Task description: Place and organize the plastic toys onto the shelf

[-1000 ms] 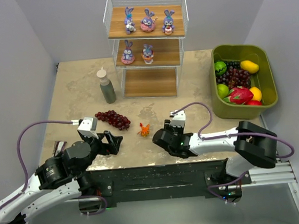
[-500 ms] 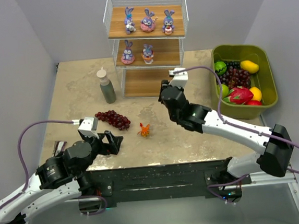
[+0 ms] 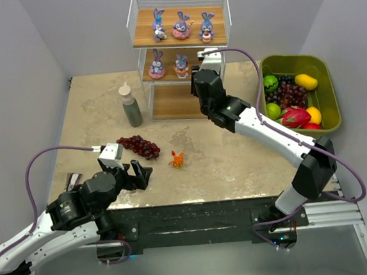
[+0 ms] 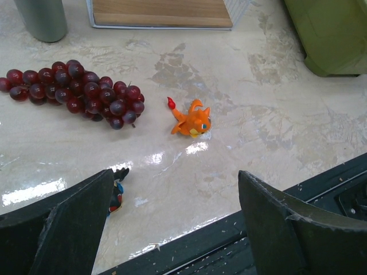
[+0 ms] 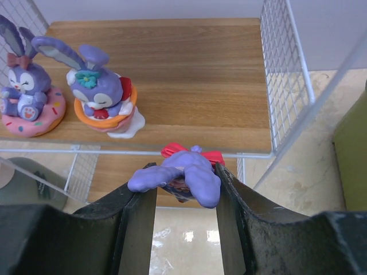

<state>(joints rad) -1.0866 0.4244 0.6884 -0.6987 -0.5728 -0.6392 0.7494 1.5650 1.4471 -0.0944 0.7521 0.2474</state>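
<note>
The shelf is a white wire rack with wooden boards. Three purple bunnies stand on its top board and two on the middle board. My right gripper is shut on a purple bunny with a red bow, held at the front right edge of the middle board, beside the two bunnies. The orange creature lies on the table ahead of my left gripper, which is open and empty. A black bug toy lies on the table, well below the left finger.
A dark red grape bunch lies left of the orange creature. A grey-green bottle stands left of the shelf. An olive-green fruit bin sits at the right. The table's front edge is just under my left gripper.
My right arm has swung up from the table's front edge to the shelf's middle tier, carrying the bunny. My left arm has barely moved.
</note>
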